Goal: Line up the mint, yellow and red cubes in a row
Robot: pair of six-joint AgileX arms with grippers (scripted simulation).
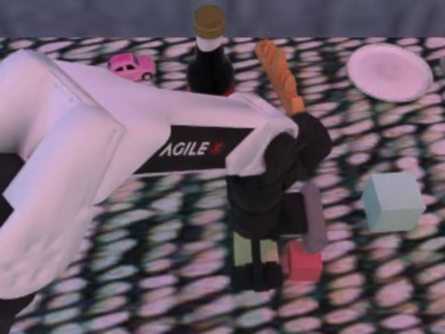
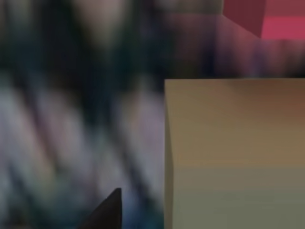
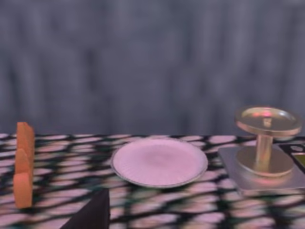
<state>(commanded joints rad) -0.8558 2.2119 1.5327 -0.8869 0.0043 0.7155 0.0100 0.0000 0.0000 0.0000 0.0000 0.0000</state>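
Note:
My left arm reaches across the table, and its gripper [image 1: 257,277] points down over the pale yellow cube [image 1: 245,248]. In the left wrist view the yellow cube [image 2: 233,152] fills the area close in front. One dark fingertip [image 2: 113,205] stands apart from the cube's side, so the gripper is open. The small red cube [image 1: 304,263] sits just right of the yellow one, and a corner of the red cube [image 2: 267,19] shows in the wrist view. Farther right, alone, is the larger mint cube [image 1: 393,202]. My right arm is out of the top view; one of its fingertips [image 3: 97,210] shows, with nothing at it.
Along the back stand a pink toy car [image 1: 132,66], a dark bottle [image 1: 210,62], a bread stick [image 1: 279,75] and a white plate [image 1: 389,72]. The right wrist view shows a metal stand [image 3: 264,143] beside the plate [image 3: 159,162].

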